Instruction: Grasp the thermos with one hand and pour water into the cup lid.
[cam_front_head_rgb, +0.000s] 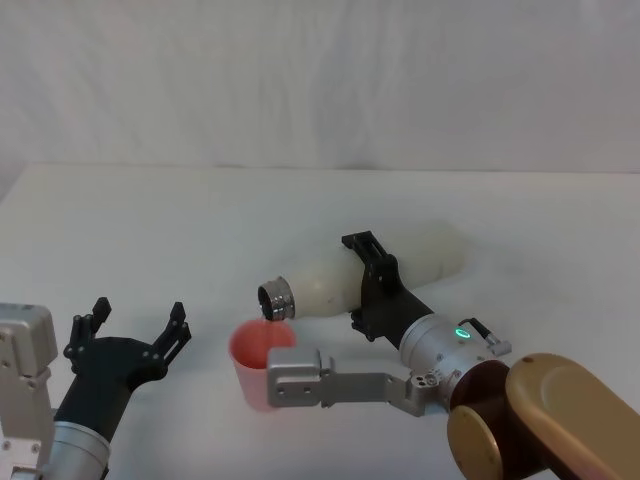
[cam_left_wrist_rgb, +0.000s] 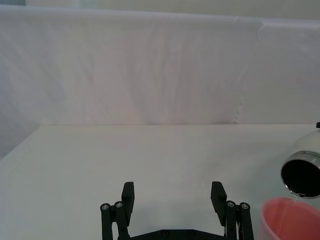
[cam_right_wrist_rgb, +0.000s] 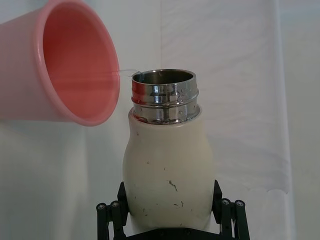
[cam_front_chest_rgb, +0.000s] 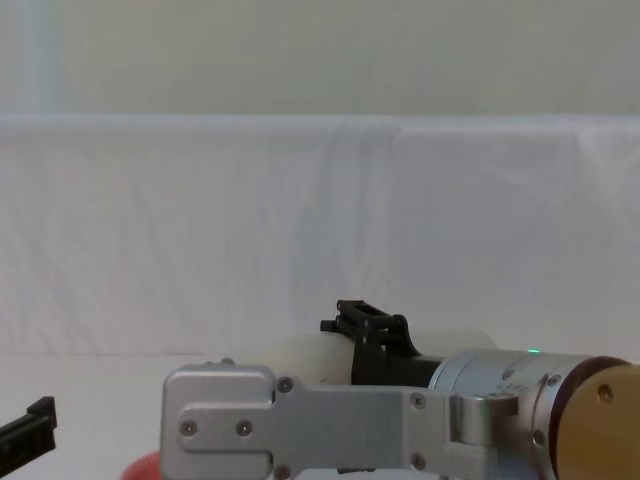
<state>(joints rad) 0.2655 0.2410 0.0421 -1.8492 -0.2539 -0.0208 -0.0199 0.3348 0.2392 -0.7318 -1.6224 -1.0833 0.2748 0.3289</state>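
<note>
Pouring step: right gripper clamps the thermos, tipped near-horizontal, steel mouth over the cup lid at the table's near-middle (thin stream visible); next, hold tilt. Left gripper idle, jaws spread

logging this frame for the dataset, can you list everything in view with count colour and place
thermos: one, cream-white with a shiny steel neck, tipped on its side above the table's middle, open mouth over the cup lid's rim
cup lid: one, salmon pink, upright on the table under the thermos's mouth, a thin stream of water reaching it
table: one, white, under everything
backdrop: one, white cloth, behind the table
right gripper: one, black on a silver wrist, shut around the thermos's body
left gripper: one, black, open and idle at the near left, beside the cup lid
</note>
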